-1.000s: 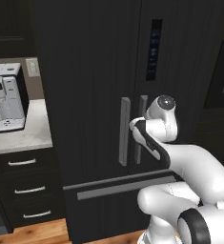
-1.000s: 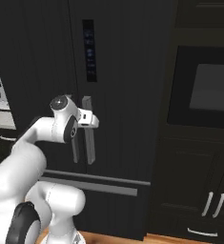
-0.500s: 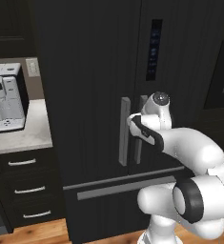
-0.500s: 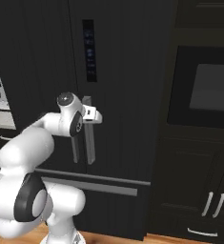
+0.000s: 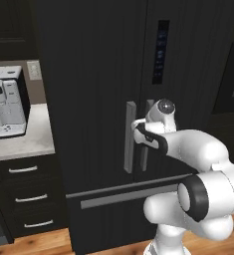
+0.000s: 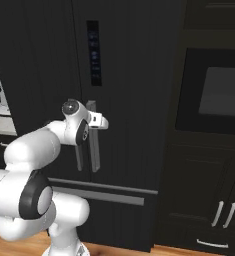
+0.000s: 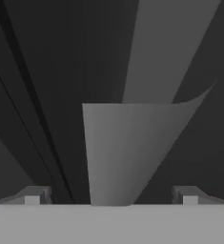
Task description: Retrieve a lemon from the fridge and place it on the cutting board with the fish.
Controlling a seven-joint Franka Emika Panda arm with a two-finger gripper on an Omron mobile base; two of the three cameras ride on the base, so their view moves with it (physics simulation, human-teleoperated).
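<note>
Against the frame a second ago: my elbow has risen slightly, so the forearm now bulks large in the lower right of the left base view; the wrist has closed in on the door handles. Fridge and camera unchanged.

Left to right in the left base view: coffee machine point(image 5: 6, 102) at the left edge, standing on the light surface point(image 5: 24, 147); dark drawers point(image 5: 26, 199) below it. The fridge point(image 5: 88, 74) takes the centre, both doors shut, bottom drawer shut. Left door handle point(image 5: 130, 137) and right door handle point(image 5: 146, 134) are side by side at mid-frame.

My gripper point(image 7: 111, 198) is fully spread and holds nothing. In the hand view a grey handle bar point(image 7: 118, 152) rises between the two fingertips point(image 7: 33, 195), not touched by either. From the base views the gripper point(image 5: 138, 130) is right at the handles at mid-height; which of the two bars is between the fingers I cannot tell for certain.

Right base view: gripper point(image 6: 100, 121) at centre-left, against the handles point(image 6: 93, 137); built-in oven point(image 6: 214, 92) at the right.
</note>
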